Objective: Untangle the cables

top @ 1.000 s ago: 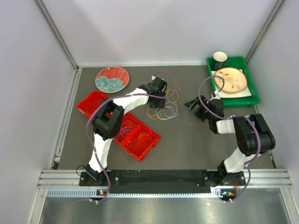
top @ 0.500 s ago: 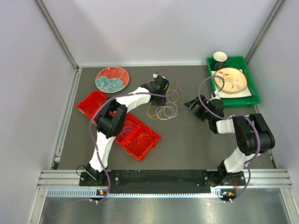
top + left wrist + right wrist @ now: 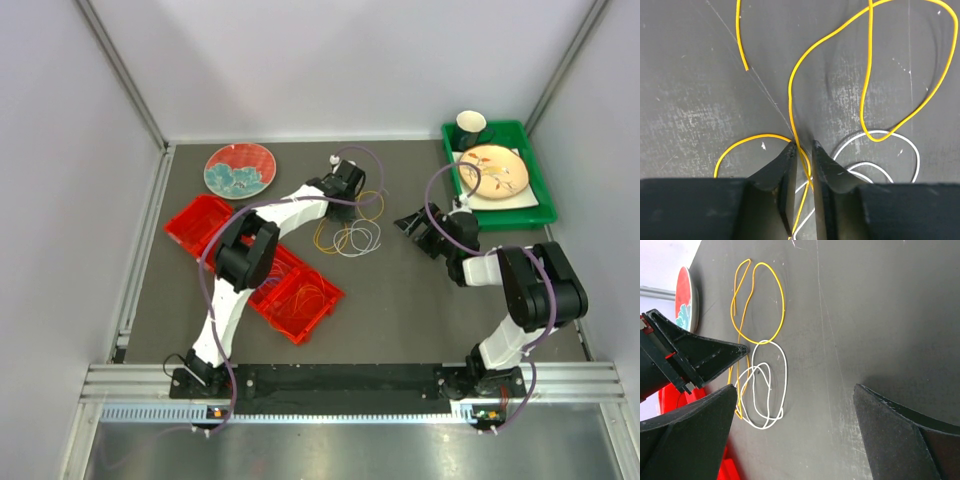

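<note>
A yellow cable (image 3: 372,206) and a white cable (image 3: 360,240) lie tangled together on the dark table, between the two arms. My left gripper (image 3: 804,146) is down on the tabletop at their left side. Its jaws have narrowed to a thin slot, and a strand of the yellow cable (image 3: 790,95) runs through that slot with a little room on each side. Loops of the white cable (image 3: 900,145) lie just right of the fingers. My right gripper (image 3: 795,387) stands wide open to the right of the tangle, with nothing between its fingers. It faces the yellow cable (image 3: 781,305) and the white cable (image 3: 785,370).
Two red trays (image 3: 195,222) lie at the left, and the nearer one holds more cable loops (image 3: 300,292). A red and teal plate (image 3: 240,170) sits at the back left. A green bin (image 3: 545,200) at the back right holds a plate and a cup (image 3: 471,123).
My left gripper's jaws have narrowed around the yellow strand, and its wrist has shifted slightly toward the back right. The right arm has not moved.
</note>
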Robot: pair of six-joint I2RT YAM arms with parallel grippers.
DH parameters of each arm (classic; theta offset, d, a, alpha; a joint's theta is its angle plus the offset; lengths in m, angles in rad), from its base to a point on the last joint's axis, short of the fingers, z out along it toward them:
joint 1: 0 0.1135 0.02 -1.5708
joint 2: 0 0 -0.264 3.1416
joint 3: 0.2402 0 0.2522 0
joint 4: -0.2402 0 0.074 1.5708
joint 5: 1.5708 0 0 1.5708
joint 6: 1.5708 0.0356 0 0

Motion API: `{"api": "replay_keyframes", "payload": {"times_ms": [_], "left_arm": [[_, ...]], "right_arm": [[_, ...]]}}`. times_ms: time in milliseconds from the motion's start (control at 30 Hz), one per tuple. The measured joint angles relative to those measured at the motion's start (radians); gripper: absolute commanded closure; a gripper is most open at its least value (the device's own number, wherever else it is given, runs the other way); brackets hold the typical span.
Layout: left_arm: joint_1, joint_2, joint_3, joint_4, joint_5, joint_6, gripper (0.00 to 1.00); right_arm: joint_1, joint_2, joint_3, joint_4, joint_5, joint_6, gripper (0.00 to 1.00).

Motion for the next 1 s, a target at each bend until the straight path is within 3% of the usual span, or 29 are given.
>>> {"api": "replay_keyframes", "payload": {"times_ms": [133,433,667,800,1000], "left_arm": [[0.0,0.002,0.003,-0.006,-0.018,-0.003,0.99],[-0.01,0.012,0.028,-0.041,-0.05,0.009,1.0],[-0.005,0.017,0.213,-0.144,-0.054,0.079,1.0],[0.005,-0.089,0.259,-0.155,-0.054,0.117,1.0],[0.029,-0.374,0.258,-0.142,-0.089,0.181,1.0]], "right_arm": [[-0.005,0.0,0.0,0.0,-0.004,0.004,0.01],[-0.013,0.011,0.0,0.016,-0.016,0.016,0.01],[-0.016,0.011,0.0,0.016,-0.019,0.018,0.01],[-0.018,0.011,0.0,0.016,-0.019,0.018,0.01],[-0.018,0.011,0.0,0.016,-0.021,0.018,0.01]]}}
